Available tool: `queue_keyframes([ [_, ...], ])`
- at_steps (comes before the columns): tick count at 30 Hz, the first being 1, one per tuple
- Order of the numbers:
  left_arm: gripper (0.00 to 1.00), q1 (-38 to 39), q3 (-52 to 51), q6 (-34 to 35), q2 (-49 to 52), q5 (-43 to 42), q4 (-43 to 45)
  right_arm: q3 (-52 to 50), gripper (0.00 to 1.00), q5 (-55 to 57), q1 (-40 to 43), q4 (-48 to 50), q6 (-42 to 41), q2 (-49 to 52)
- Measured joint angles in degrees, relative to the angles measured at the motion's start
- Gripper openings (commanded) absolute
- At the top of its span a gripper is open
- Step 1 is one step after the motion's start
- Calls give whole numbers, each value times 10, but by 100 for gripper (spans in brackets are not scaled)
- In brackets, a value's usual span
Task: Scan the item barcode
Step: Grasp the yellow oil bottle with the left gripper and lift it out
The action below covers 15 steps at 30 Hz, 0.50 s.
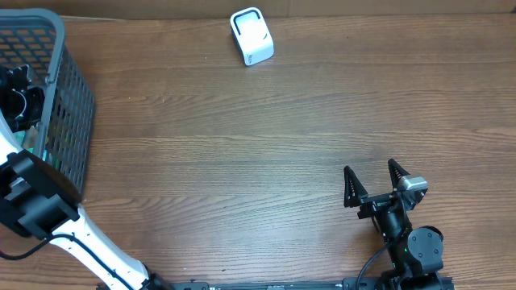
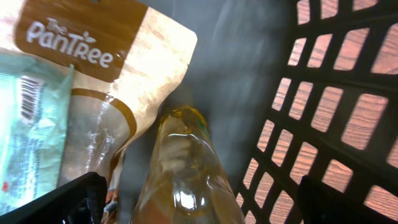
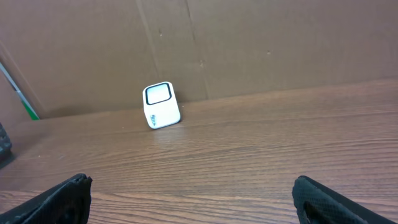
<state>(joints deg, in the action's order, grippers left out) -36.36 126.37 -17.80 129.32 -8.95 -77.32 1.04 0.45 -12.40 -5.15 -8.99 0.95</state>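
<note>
Wood tabletop [image 1: 242, 161]: inside the basket [image 1: 76, 97], left end effector [image 2: 199, 193] gapes wide over a slick, rigid, likely heavy bottle [image 2: 183, 149], best grabbed mid-body.

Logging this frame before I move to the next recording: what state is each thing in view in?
Left gripper: jaws open, down inside the basket, over the bottle.
Right gripper: jaws open, empty, above the table.
Barcode scanner: upright on the table, untouched.
Basket: holding items.
Bottle: in the basket, not gripped.
PanTree pouch: in the basket beside the bottle.
Teal packet: barcode showing.
</note>
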Motion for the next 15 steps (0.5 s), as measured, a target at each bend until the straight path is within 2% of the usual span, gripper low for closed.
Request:
queue_keyframes([
  [15,100,-1,1,49,-35,14,-19,0,100,0,0,0,0,0],
])
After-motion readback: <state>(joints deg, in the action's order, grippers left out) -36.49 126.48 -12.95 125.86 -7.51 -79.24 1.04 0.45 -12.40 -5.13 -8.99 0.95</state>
